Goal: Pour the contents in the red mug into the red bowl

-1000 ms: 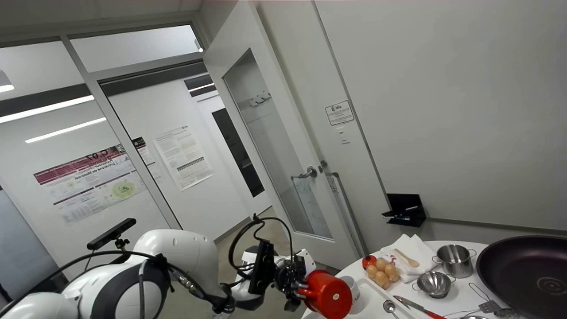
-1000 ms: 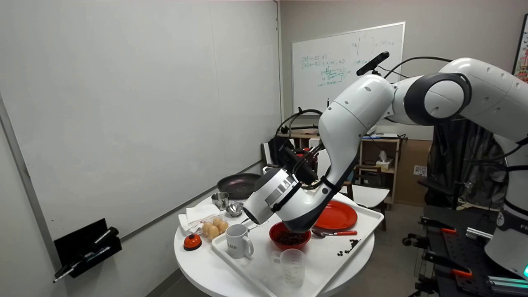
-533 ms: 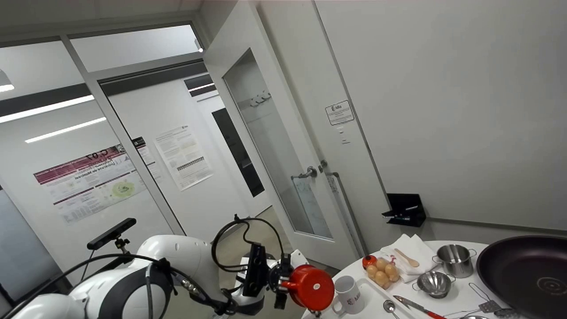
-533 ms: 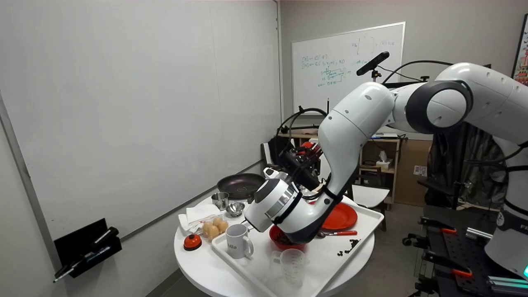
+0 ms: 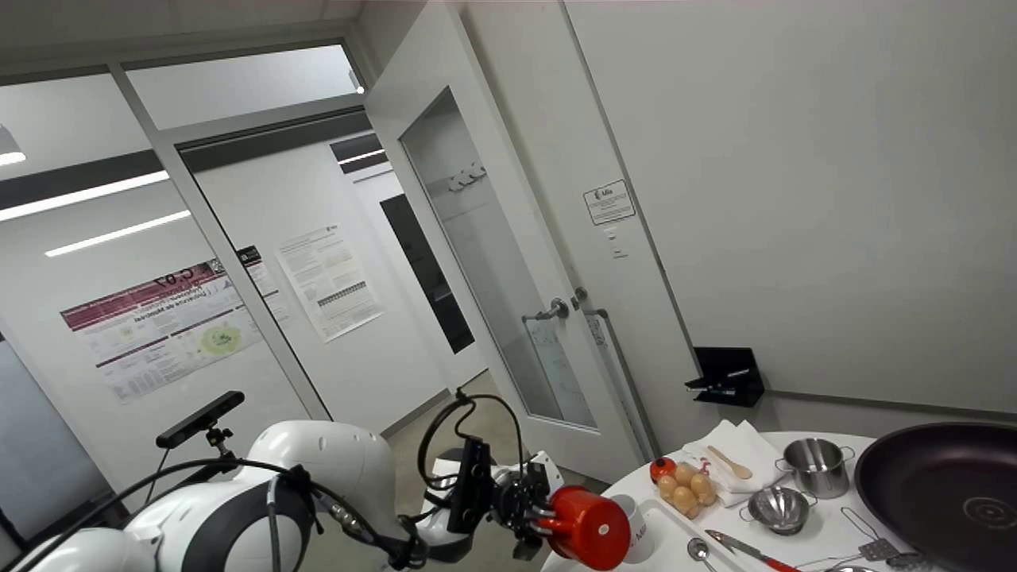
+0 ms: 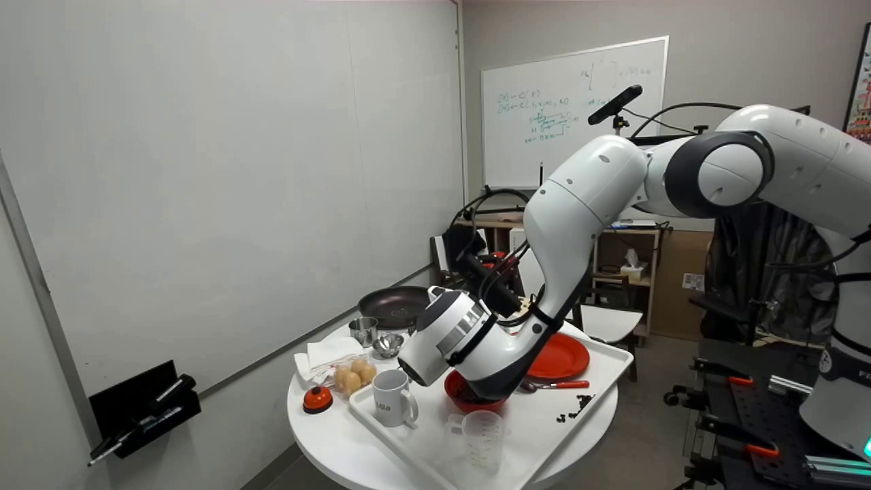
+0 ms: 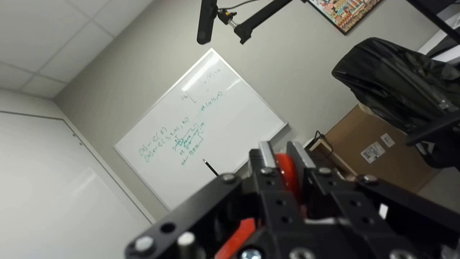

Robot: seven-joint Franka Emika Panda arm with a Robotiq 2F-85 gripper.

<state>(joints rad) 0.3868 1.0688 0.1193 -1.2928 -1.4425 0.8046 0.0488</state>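
Mid-tray [image 6: 534,427]: red bowl [image 6: 465,406] w/ dark contents [image 6: 462,388], part hid. by arm [image 6: 490,357]. Up in gripper [image 7: 285,154]: red mug [image 5: 589,531], tipped on its side, base twd cam in an exterior view; fingers [image 7: 267,154] gripping mug handle [image 7: 287,171], per wrist view. Mug over bowl or not: can't tell. Grey-white mug [image 6: 388,393] upright nr a tray corner. Clear measuring cup [image 6: 484,446] twd next corner. Red plate [image 6: 565,357] twd corner diag. opp., red-handled spoon [image 6: 561,385] beside; loose dark bits [image 6: 584,400] nr tray edge.
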